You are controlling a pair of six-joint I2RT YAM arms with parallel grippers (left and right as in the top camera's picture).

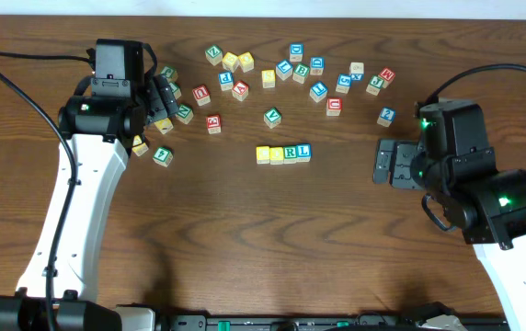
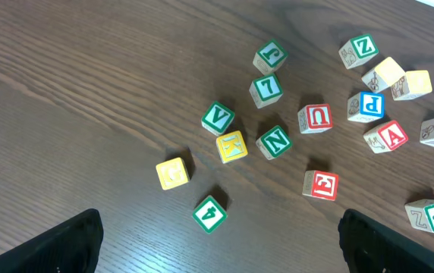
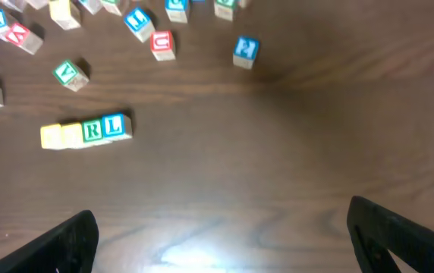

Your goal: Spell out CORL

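The row of four small wooden alphabet cubes (image 1: 283, 154) lies near the middle of the dark wood-grain desk (image 1: 245, 248). Its cubes touch side by side in a line that runs across between the two arms. From the left arm's side come the first plain yellow-topped cube (image 1: 263, 154), the second plain yellow-topped cube (image 1: 277, 155), the white-faced cube with a green R (image 1: 291, 153) and the cube with a blue L (image 1: 303, 151).

Just beyond the row, apart from it, sits a single green V cube (image 1: 272, 118). Farther back, a loose scatter of lettered cubes (image 1: 291, 69) spreads along the far part of the desk.

The right fingers (image 3: 399, 235) stand spread wide with nothing between them, over bare desk and well apart from the L end of the row.

The left fingers (image 2: 65, 246) are likewise wide apart and empty. They hang above a cluster of scattered cubes, where a green 4 cube (image 2: 209, 213) and a small yellow cube (image 2: 173, 174) lie nearest.
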